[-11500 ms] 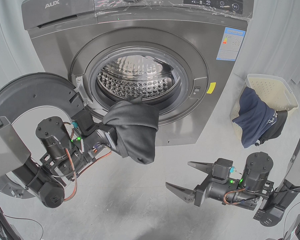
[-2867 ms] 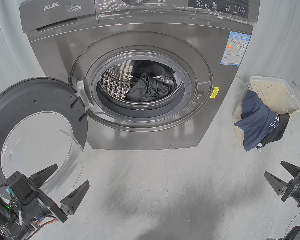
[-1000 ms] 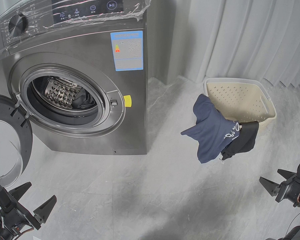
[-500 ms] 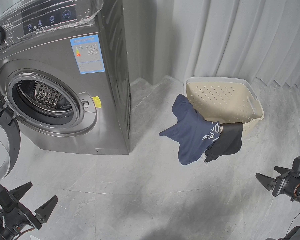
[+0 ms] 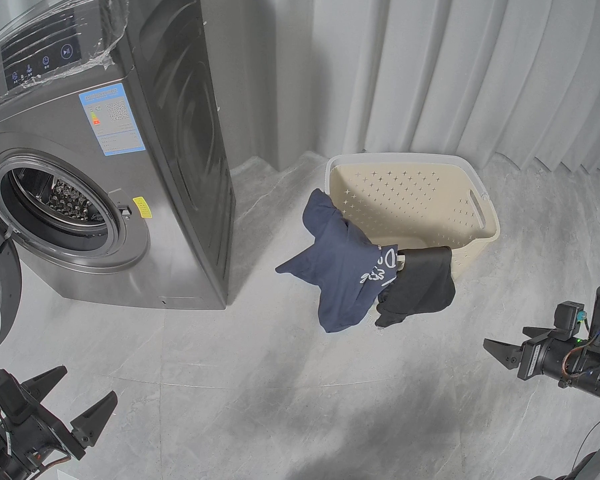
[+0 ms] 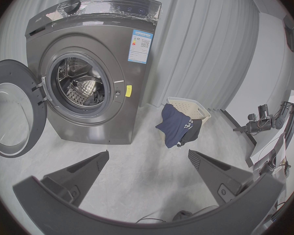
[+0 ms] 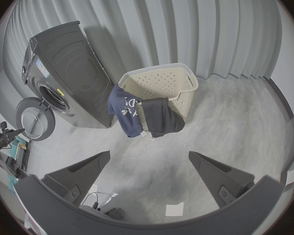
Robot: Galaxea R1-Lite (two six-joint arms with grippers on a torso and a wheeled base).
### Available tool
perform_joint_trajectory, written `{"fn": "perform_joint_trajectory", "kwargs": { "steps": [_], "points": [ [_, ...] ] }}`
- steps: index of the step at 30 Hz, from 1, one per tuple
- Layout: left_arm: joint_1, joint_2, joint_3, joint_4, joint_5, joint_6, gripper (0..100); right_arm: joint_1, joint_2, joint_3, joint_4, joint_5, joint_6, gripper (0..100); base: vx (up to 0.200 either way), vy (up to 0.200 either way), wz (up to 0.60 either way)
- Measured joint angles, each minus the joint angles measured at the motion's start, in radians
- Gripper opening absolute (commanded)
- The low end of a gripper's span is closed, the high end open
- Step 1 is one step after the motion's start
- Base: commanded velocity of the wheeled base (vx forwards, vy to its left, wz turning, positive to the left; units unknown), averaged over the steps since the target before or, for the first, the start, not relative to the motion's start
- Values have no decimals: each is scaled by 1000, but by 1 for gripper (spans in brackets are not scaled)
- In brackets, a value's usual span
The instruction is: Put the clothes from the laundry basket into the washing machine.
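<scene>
My left hand [image 5: 87,385] and right hand [image 5: 507,341] are spread apart and empty, ready to grab the shirt [image 5: 343,275] draped over the basket [image 5: 413,161] rim. The washer [image 5: 173,135] is open.

grey floor [image 5: 280,395], pale pleated curtains [image 5: 447,61]

I see a grey floor [image 5: 300,381] of large tiles with thin joints between them. On the left the washing machine [image 5: 173,155] stands on it, with its back close to the curtain [image 5: 447,61] at the far side. To the right of the machine, well apart from it, the laundry basket [image 5: 413,160] also stands on the floor, near the curtain. A navy garment [image 5: 343,268] and a black garment [image 5: 420,285] hang over its near rim toward the floor; I cannot tell if they touch it. In the right wrist view a small white paper [image 7: 174,209] lies flat on the near floor.
</scene>
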Motion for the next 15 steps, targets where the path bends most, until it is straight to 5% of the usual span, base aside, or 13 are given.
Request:
{"fn": "perform_joint_trajectory", "kwargs": {
  "steps": [5,10,15],
  "points": [
    [0,2,0,1,-3,-10,100,36,80,-5,-51,-1,2,100,200,0,0],
    [1,6,0,1,-5,-28,100,49,144,-14,-71,-4,0,100,0,0,0],
    [-1,10,0,5,-3,-25,100,59,203,-28,-107,-4,-1,100,0,-200,0]
  ]
}}
